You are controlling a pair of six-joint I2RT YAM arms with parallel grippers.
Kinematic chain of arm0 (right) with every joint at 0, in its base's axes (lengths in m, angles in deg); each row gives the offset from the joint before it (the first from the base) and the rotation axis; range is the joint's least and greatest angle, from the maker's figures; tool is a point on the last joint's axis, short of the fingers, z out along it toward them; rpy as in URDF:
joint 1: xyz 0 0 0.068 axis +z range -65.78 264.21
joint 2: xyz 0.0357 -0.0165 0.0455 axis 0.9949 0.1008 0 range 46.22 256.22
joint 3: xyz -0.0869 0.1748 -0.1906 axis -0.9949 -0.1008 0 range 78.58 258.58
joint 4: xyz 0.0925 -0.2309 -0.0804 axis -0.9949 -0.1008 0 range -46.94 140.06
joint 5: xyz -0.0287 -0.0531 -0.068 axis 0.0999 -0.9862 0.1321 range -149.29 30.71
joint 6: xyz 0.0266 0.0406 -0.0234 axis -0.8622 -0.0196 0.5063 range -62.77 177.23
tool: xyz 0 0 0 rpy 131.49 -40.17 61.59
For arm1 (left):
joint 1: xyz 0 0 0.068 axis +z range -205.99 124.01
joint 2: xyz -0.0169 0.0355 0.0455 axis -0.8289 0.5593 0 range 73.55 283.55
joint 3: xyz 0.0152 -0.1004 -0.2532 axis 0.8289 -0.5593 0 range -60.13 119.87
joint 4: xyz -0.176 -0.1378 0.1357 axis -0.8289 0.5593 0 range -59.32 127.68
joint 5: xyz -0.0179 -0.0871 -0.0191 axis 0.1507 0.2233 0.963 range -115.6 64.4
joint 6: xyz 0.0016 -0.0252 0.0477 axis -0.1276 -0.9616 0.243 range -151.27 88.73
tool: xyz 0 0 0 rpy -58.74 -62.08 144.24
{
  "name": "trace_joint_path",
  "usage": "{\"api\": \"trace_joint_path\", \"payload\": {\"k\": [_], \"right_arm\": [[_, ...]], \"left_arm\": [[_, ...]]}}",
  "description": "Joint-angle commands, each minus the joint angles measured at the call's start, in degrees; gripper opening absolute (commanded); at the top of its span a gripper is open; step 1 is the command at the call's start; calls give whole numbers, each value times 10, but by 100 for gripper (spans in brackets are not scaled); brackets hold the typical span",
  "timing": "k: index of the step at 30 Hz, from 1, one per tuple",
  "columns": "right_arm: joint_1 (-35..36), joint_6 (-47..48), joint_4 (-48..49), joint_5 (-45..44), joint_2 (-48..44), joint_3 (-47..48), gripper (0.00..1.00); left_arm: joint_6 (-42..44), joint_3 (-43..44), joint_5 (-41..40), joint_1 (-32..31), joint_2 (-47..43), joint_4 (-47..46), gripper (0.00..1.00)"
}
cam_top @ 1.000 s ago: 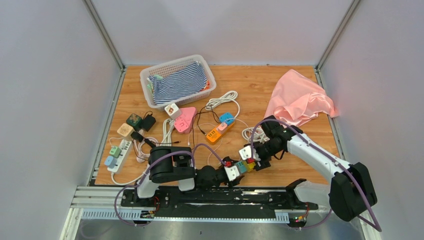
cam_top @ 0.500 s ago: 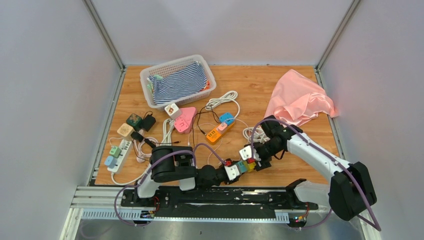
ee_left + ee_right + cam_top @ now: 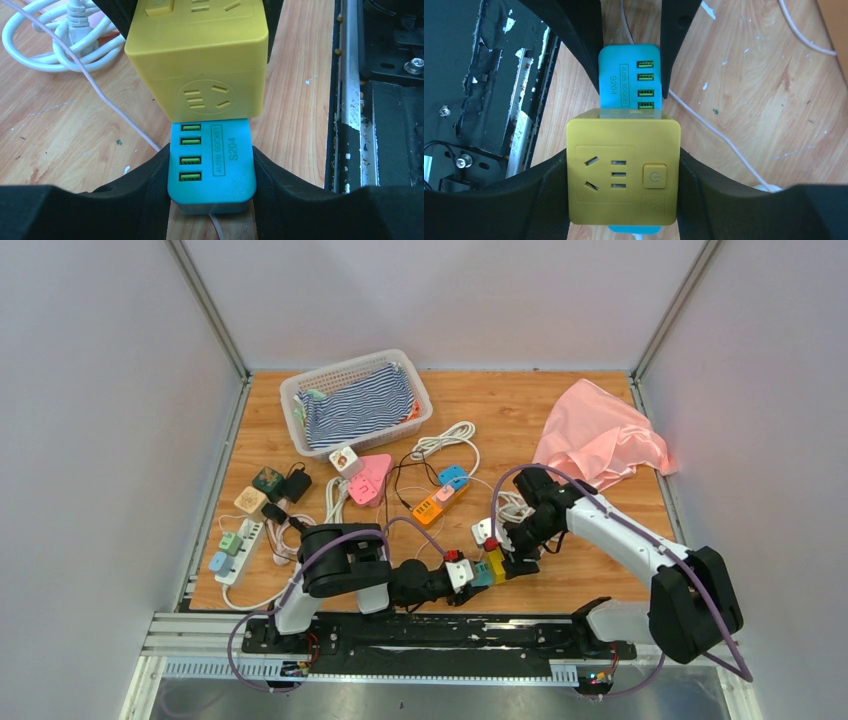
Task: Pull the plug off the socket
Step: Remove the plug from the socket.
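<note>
A yellow cube adaptor (image 3: 495, 562) sits plugged onto a blue USB socket strip (image 3: 479, 577) near the table's front edge. My left gripper (image 3: 463, 576) is shut on the blue strip; the left wrist view shows its fingers (image 3: 150, 190) clamping the strip (image 3: 212, 160), with the yellow cube (image 3: 200, 60) on its far end. My right gripper (image 3: 505, 554) is shut on the yellow cube; the right wrist view shows it (image 3: 623, 175) held between the pads, with the blue strip (image 3: 629, 80) beyond. The two parts are still joined.
A white basket (image 3: 300, 390) with striped cloth stands at the back left. A pink cloth (image 3: 600, 440) lies at the back right. An orange strip (image 3: 435, 502), a pink socket (image 3: 368, 478) and white cable coils (image 3: 445, 440) lie mid-table, a white strip at the front left.
Both grippers and the joined blue strip and yellow cube are still in about the same place. The right gripper has turned a little.
</note>
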Motion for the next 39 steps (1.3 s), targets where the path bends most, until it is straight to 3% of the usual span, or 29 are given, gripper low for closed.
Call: {"api": "trace_joint_path", "payload": {"k": [1,5,9,13,17,20,23,29,35,39], "right_arm": [[-1,-97,65,-68,12,14,0],[-2,-120,74,-72,27,22,0],[21,35,8,27,1,-18,0],[41,93,-1,44,-19,-42,0],[44,78,12,23,-15,-40,0],[32,-11,43,-15,-3,-17,0],[10,-39,46,-23,12,-3,0],[5,-25,50,-25,13,-15,0],[20,109,-14,63,-11,-47,0],[23,87,-3,48,-14,-36,0]], "left_arm": [[0,0,34,-3,12,-6,0],[-13,-1,19,-4,12,-5,0],[-13,0,12,-3,14,-5,0],[-11,4,17,-4,19,-5,0],[-10,4,16,-3,20,-5,0],[-16,4,9,-4,20,-5,0],[-22,4,5,-3,21,-6,0],[-43,3,-3,-3,18,-6,0],[-51,1,-26,-3,15,-6,0],[-49,1,-25,-4,15,-5,0]]}}
